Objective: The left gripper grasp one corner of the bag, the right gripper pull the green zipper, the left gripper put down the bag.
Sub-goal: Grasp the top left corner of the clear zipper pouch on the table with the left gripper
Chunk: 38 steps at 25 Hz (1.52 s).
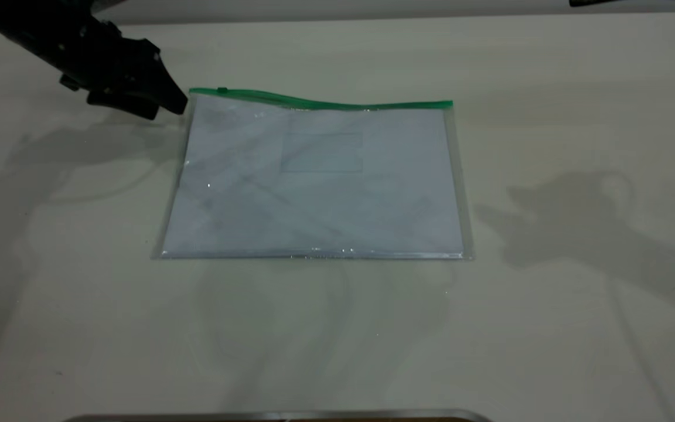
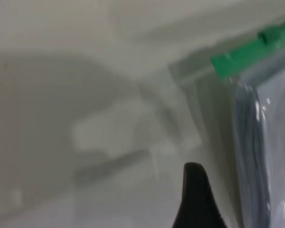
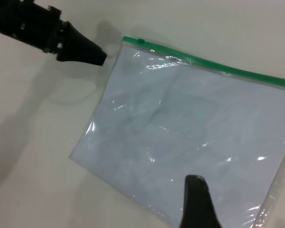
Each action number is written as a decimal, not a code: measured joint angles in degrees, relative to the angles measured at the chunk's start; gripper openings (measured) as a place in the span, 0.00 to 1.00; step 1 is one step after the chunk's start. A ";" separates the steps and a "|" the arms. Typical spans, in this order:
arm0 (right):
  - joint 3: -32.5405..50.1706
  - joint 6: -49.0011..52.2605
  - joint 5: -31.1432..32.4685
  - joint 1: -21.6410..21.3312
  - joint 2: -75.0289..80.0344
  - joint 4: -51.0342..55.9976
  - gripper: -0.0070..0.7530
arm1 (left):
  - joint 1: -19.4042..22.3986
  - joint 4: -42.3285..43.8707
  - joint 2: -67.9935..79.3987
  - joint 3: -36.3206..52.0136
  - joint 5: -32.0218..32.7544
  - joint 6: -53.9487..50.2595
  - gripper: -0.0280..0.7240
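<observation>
1. Pale table (image 1: 548, 328) bare apart from task items.
2. Bag (image 1: 320, 181) flat at centre; green zipper (image 1: 326, 104) along far edge, slider at far-left end.
3. Left gripper (image 1: 176, 105) just beside far-left corner, holding nothing; fingers open.
4. Right gripper (image 3: 197, 204) above bag, empty; likewise open.
5. Risk: fingertips sliding over flat plastic, pushing bag right instead of pinching corner.

left gripper (image 1: 176, 105): matte black, blocky body narrowing to a pointed claw (far left)
right gripper (image 3: 199, 204): black pointed fingertip
</observation>
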 joint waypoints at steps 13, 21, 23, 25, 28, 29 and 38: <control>0.00 -0.13 0.00 0.00 0.00 0.00 0.72 | 0.00 -11.73 7.40 -5.44 4.20 5.72 0.79; 0.00 -0.18 0.00 0.00 0.00 0.15 0.72 | -0.19 -17.14 7.84 -5.49 5.98 9.10 0.78; 0.00 -0.18 0.00 0.00 0.00 0.34 0.72 | -0.53 -17.19 7.84 -5.49 6.03 9.17 0.75; 0.00 -0.39 0.00 0.00 0.00 1.17 0.72 | -0.85 -17.19 7.84 -5.49 6.20 9.17 0.70; -0.05 -1.55 0.00 0.00 0.00 2.46 0.72 | -0.93 -17.19 7.84 -5.49 6.20 9.17 0.57; -0.25 -1.97 -0.15 0.00 0.10 2.71 0.72 | -0.93 -17.19 7.84 -5.49 6.20 9.17 0.50; -10.44 -2.11 2.27 0.00 11.82 2.95 0.72 | -2.62 -17.19 7.73 -5.54 6.26 18.44 0.11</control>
